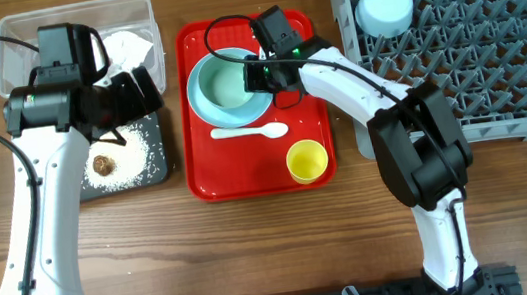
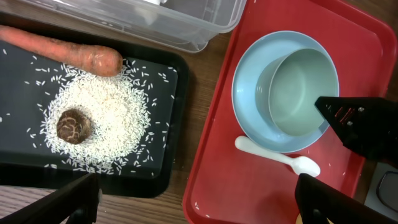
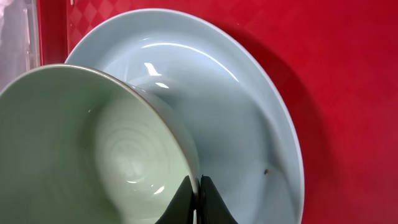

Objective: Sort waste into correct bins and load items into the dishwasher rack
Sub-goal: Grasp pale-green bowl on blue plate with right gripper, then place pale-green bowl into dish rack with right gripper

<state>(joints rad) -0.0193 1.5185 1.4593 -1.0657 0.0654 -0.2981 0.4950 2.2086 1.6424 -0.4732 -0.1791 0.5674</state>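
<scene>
A pale green bowl (image 1: 229, 86) sits in the pale blue plate (image 1: 197, 100) on the red tray (image 1: 247, 175). My right gripper (image 1: 267, 69) is shut on the bowl's right rim; the right wrist view shows the fingers (image 3: 198, 198) pinching the rim of the bowl (image 3: 93, 149) over the plate (image 3: 249, 106). My left gripper (image 1: 141, 90) is open and empty (image 2: 199, 205), above the gap between the black tray (image 2: 165, 168) and the red tray. Carrot (image 2: 62, 51), rice (image 2: 102, 115) and the brown lump (image 2: 74, 125) lie in the black tray. The red wrapper is out of view.
The white spoon (image 1: 248, 131) and yellow cup (image 1: 306, 160) lie on the red tray. The second bowl (image 1: 384, 7) stands upside down in the grey rack (image 1: 493, 49). The clear tub (image 1: 29, 40) at the back left holds the white napkin (image 1: 128, 48).
</scene>
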